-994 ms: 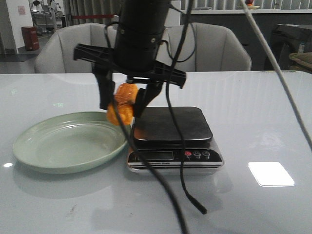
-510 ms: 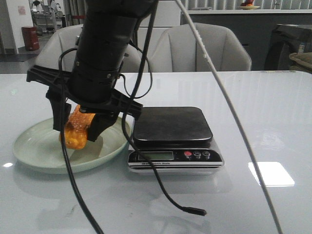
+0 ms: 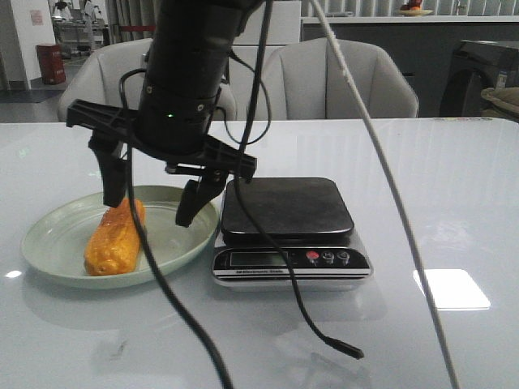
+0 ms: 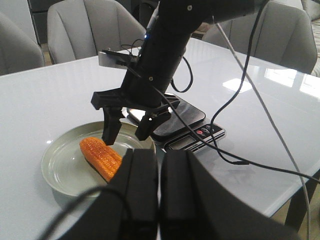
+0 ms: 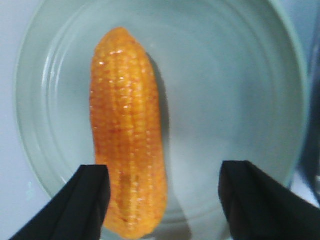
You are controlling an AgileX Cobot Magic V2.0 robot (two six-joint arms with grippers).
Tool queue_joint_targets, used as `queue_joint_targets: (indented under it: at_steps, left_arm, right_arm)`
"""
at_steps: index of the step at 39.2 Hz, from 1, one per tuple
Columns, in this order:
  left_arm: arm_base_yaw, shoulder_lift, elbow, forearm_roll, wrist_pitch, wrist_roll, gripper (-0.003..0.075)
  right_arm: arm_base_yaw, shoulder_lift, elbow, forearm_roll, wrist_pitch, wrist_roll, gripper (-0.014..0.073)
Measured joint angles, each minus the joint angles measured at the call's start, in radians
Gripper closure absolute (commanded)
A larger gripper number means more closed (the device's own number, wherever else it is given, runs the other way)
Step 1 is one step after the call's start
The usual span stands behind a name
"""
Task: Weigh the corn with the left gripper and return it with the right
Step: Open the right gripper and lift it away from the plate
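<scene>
Front, left wrist and right wrist views of the return step. The corn (image 3: 113, 239) lies on its side in the pale green plate (image 3: 36, 235), toward the side of the dish away from the scale (image 3: 285, 207), with nothing touching it. Your right hand (image 3: 150, 209) hangs directly above the cob with its two black fingers spread wide. One fingertip is just over the far end of the cob and the other is over bare plate on the scale side. It grips nothing; the right wrist view confirms this, showing the cob free between and beyond the two finger pads. Your left hand (image 4: 160, 160) sits well back from the plate, its fingers pressed together with only a thin seam between them. It appears to hold nothing, though that view is close and dark at the fingertips, so treat this as likely, not certain. The scale platform is bare, and a loose black cable (image 3: 324, 336) hangs from your right arm in front of it. Judged from this layout, the corn is already set down in the plate, which suggests that weighing and return are done. What remains for you is to lift the right hand clear of the plate without nudging the cob and to retract the arm.
</scene>
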Motion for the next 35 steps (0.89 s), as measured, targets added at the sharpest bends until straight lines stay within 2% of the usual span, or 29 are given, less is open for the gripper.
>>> queue_joint_targets:
  at_steps: [8,13,20,29,35]
  left_arm:
    - [0.0,0.0,0.0,0.0,0.0,0.0,0.0596]
    - [0.0,0.0,0.0,0.0,0.0,0.0,0.0596]
    - [0.0,0.0,0.0,0.0,0.0,0.0,0.0596]
    - [0.0,0.0,0.0,0.0,0.0,0.0,0.0596]
    - [0.0,0.0,0.0,0.0,0.0,0.0,0.0596]
  right_arm:
    - [-0.066,-0.085,-0.013,0.012,0.148,-0.239,0.0035]
    - [-0.135,-0.145,-0.013,0.021,0.261,-0.413,0.0037]
    - [-0.231,-0.195,-0.013,0.021,0.368,-0.59,0.0037]
    - [-0.321,-0.293,0.017,0.021,0.387,-0.734,0.0038]
    - [-0.358,-0.415,0.13,0.021,0.361,-0.781,0.0038]
